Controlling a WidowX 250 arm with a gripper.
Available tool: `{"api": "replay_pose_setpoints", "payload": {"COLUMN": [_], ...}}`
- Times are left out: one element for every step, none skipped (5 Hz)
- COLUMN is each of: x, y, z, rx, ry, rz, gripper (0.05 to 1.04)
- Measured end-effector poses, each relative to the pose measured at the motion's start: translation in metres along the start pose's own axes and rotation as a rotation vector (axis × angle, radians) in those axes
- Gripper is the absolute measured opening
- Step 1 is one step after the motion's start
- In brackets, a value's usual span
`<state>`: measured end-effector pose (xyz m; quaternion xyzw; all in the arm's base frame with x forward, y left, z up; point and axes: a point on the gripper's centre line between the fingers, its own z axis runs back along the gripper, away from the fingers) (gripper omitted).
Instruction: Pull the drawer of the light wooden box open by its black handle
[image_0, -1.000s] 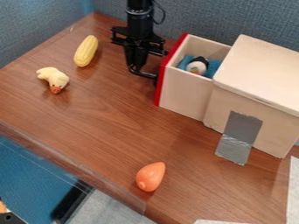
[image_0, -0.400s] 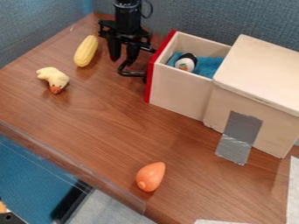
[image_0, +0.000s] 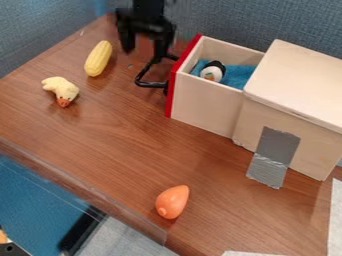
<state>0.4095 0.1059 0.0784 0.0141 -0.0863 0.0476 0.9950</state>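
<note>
The black gripper (image_0: 144, 50) hangs at the top of the camera view, left of the red drawer front, open with nothing between its fingers. Just below it, a black curved handle (image_0: 141, 80) sticks out from the drawer front (image_0: 175, 85). The wooden drawer (image_0: 204, 104) stands pulled out of its box (image_0: 294, 90). Inside lie a blue cloth (image_0: 238, 76) and a small black-and-white toy (image_0: 212, 73). To the gripper's left is a yellow corn cob (image_0: 98, 59).
A pale yellow duck toy (image_0: 61, 90) lies at the left. An orange, egg-like object (image_0: 172, 202) rests near the front edge, beside a clear plastic strip (image_0: 100, 202). Grey tape (image_0: 272, 157) runs from the box onto the table (image_0: 133, 135). Blue-grey panels stand behind.
The drawer has slid slightly further out to the left, with its contents. The gripper moved left, then rose off the handle, and its fingers spread apart.
</note>
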Motion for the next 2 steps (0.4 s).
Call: {"api": "replay_pose_setpoints", "payload": {"x": [0.0060, 0.0044], "y": [-0.0025, -0.0034], "z": [0.0238, 0.0262], "rx": [0.008, 0.007], "ry": [-0.059, -0.052], "rz": [-0.019, -0.022], "gripper": [1.001, 1.001]}}
